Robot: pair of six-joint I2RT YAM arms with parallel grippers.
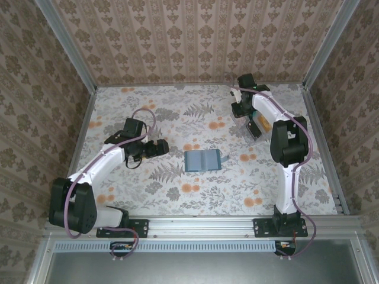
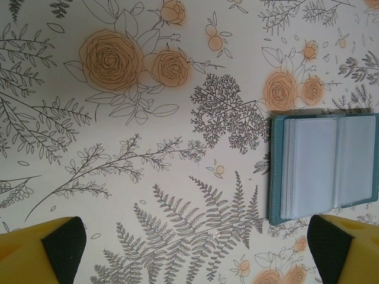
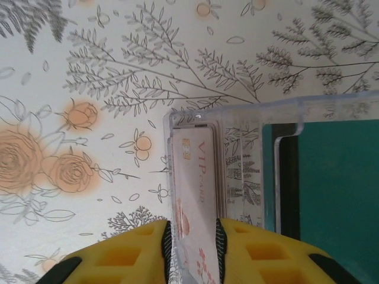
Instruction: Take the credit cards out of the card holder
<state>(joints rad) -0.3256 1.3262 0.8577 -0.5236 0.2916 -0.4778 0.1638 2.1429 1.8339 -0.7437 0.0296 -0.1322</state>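
Flowery paper covers the table (image 1: 177, 195), and brown patterned walls (image 1: 177, 41) stand round it. Your left arm (image 1: 100, 165) is bent low and points toward the middle. Your right arm (image 1: 288, 145) folds at the elbow and reaches to the far right of the table. The card holder (image 1: 202, 160) lies open and flat in the middle, between the two arms, touching neither; see-through sleeves show inside its blue-green cover. Your left claw (image 2: 195, 231) hangs near it with its fingers wide apart, holding nothing. A clear plastic box (image 3: 249, 118) sits under your right claw (image 3: 192, 228), with a teal card (image 3: 337, 189) in one side. That claw is opening over a pale credit card (image 3: 195, 177) at the box's other end. The card has a small gold chip, and you can read "VIP card" on it
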